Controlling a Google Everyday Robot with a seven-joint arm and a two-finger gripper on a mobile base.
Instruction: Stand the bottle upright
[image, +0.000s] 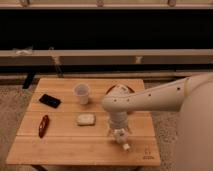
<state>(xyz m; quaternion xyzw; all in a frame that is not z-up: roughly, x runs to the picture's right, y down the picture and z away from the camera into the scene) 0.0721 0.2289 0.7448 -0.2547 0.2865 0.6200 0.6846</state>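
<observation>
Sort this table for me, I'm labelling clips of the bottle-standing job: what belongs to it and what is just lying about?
Job: bottle, lying down; gripper, right over it.
Lying about: cup, black phone, whitish block, red thing.

This is looking like an office or lab test room, not a home. Speckled carpet (12, 107) is lying under a low slatted wooden table (65, 145), and a long pale ledge (100, 56) is running across a dark wall behind. A white robot arm (155, 99) is reaching in, its gripper (119, 134) hanging, jaws apart, over the table's front.
</observation>
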